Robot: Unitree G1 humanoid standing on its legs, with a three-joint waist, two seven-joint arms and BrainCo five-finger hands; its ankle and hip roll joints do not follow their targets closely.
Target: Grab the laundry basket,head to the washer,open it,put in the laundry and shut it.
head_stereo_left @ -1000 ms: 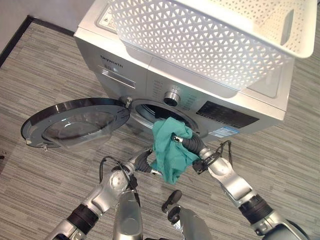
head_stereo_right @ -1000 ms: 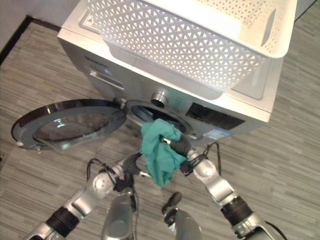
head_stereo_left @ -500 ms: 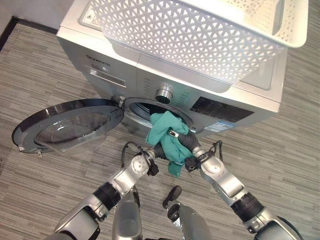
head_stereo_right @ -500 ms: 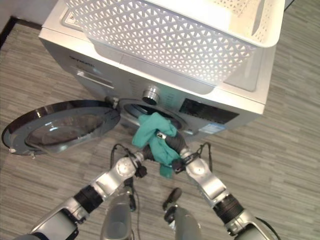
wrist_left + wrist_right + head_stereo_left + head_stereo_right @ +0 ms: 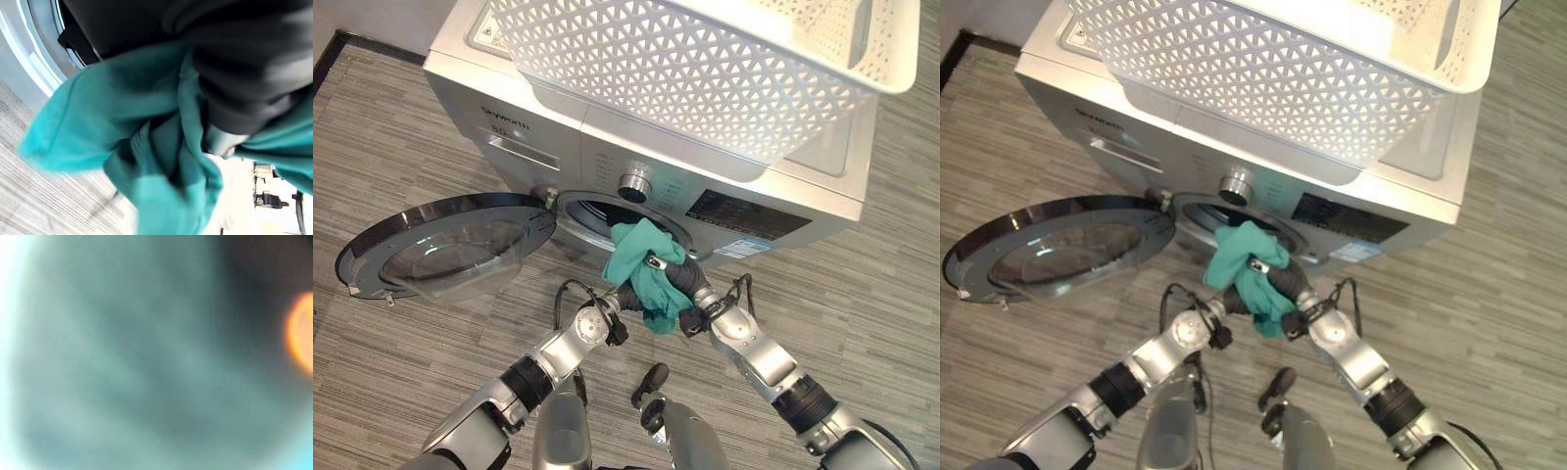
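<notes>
A teal cloth (image 5: 641, 262) is bunched at the lower rim of the washer's round drum opening (image 5: 602, 213), its top edge just inside the rim. My right hand (image 5: 680, 286) comes in from the right with the cloth wrapped over it and is shut on it. My left hand (image 5: 623, 298) reaches up from the lower left and sits under the cloth's hanging end (image 5: 161, 196). The silver washer (image 5: 783, 211) stands ahead with its glass door (image 5: 450, 250) swung wide open to the left. The white lattice laundry basket (image 5: 705, 69) rests on top of the washer.
Grey wood-grain floor (image 5: 401, 147) surrounds the washer. The open door lies low on the left, close to my left arm. A dark baseboard (image 5: 352, 49) runs along the wall at the far left. The washer's dial (image 5: 633, 184) sits just above the opening.
The cloth is held at about the same height as before but hangs less far down. Over the last second my left hand has moved in under it. The camera has shifted slightly.
</notes>
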